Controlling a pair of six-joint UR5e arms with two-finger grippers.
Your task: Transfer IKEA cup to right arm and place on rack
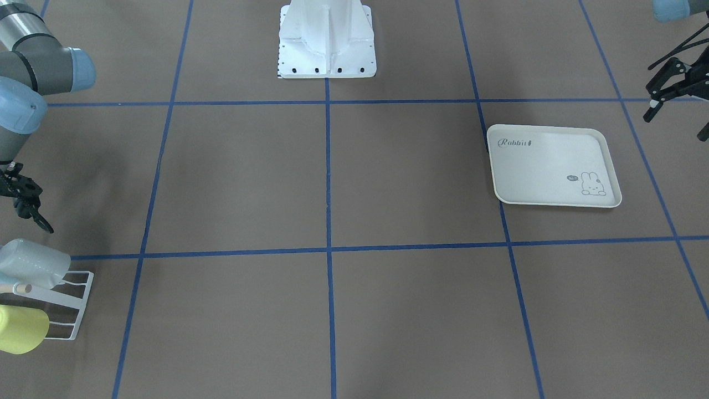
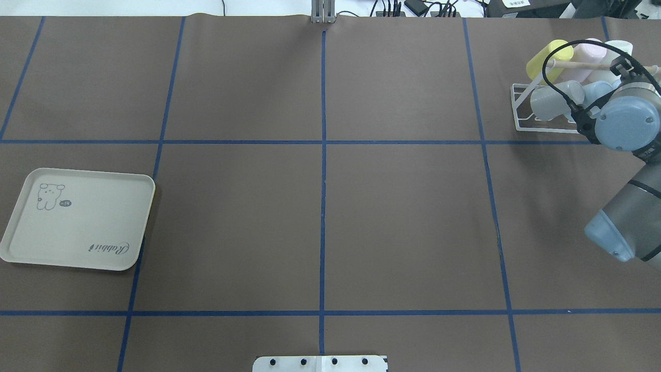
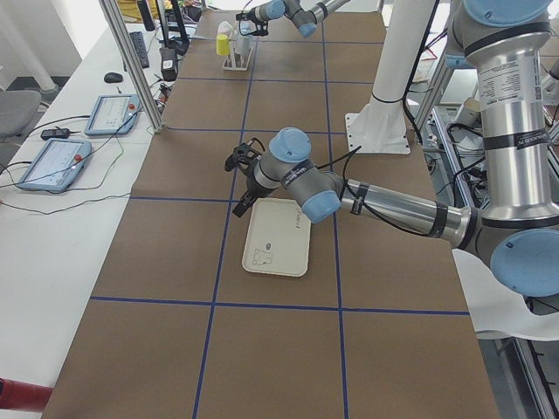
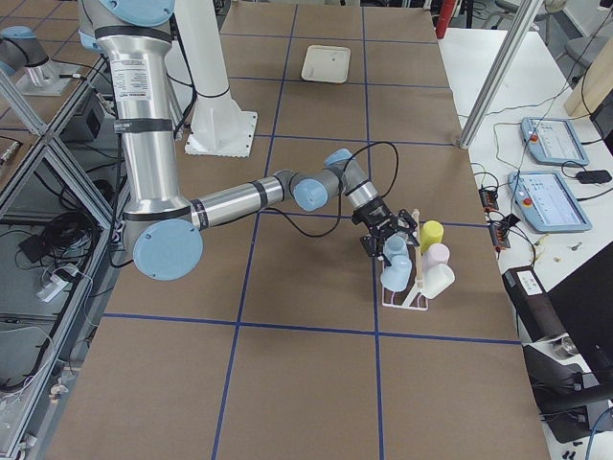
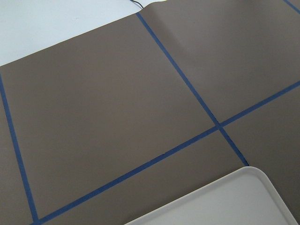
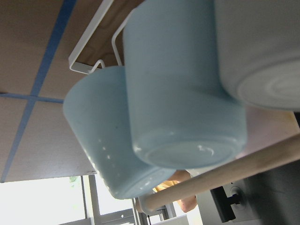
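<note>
The white wire rack (image 1: pixel 72 302) stands at the table's far right corner (image 2: pixel 521 111) and carries several cups lying on their sides. A pale blue cup (image 1: pixel 33 261) and a yellow one (image 1: pixel 22 330) show at its near end. In the right wrist view two pale blue cups (image 6: pixel 183 103) hang close together above the wooden dowel (image 6: pixel 243 171). I cannot tell which of them is the IKEA cup. My right gripper (image 1: pixel 27 208) hovers just beside the rack, open and holding nothing. Out by the tray, my left gripper (image 1: pixel 676 111) is open and empty.
A cream rabbit-print tray (image 2: pixel 77 266) lies on the left side with nothing on it, and its corner (image 5: pixel 225 197) shows in the left wrist view. The white robot base (image 1: pixel 327 44) stands at the table's middle edge. Blue tape lines divide the brown surface.
</note>
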